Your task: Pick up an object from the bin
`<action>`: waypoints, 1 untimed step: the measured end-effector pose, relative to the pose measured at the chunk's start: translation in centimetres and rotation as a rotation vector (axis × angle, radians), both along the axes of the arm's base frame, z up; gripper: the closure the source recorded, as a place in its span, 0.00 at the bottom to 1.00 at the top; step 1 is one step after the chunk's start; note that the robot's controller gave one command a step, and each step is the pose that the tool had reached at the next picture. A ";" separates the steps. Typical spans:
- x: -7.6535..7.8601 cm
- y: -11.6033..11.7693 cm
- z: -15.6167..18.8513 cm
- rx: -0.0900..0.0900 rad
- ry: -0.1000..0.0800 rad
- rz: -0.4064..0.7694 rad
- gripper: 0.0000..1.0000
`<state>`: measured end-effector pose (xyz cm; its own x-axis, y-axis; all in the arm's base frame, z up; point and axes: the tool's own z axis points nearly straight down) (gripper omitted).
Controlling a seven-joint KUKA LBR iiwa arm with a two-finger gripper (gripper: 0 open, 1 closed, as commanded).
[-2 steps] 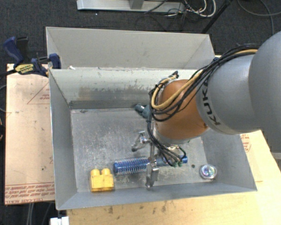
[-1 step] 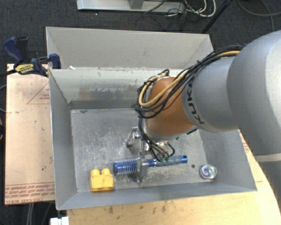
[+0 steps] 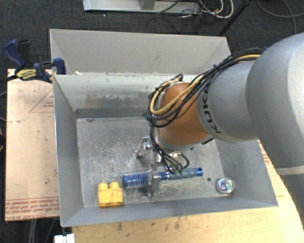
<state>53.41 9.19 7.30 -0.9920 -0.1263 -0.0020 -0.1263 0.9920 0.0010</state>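
The two-finger gripper (image 3: 153,180) hangs low over the floor of the grey metal bin (image 3: 66,135), near its front wall. It sits where a blue ribbed, coil-like cylinder (image 3: 135,180) meets a thin blue rod (image 3: 186,173), probably to take one of them. Wrist and cables mask the tip, so I cannot tell whether the pincer is clenched or released. A yellow two-stud plastic brick (image 3: 110,194) lies just left, and a small silvery round piece (image 3: 224,185) sits well to the right.

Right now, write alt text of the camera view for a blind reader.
A robot arm reaches from the right into a grey metal bin, its hand low over the middle of a blue brush near the front wall. A yellow toy brick lies at front left, a small shiny round thing at front right.
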 end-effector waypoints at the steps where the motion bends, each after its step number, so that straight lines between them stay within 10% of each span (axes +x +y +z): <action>1: 0.4 0.1 0.2 0.003 -0.014 0.000 1.00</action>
<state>53.78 9.29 7.52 -0.9919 -0.1258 -0.0167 -0.1258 0.9920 0.0021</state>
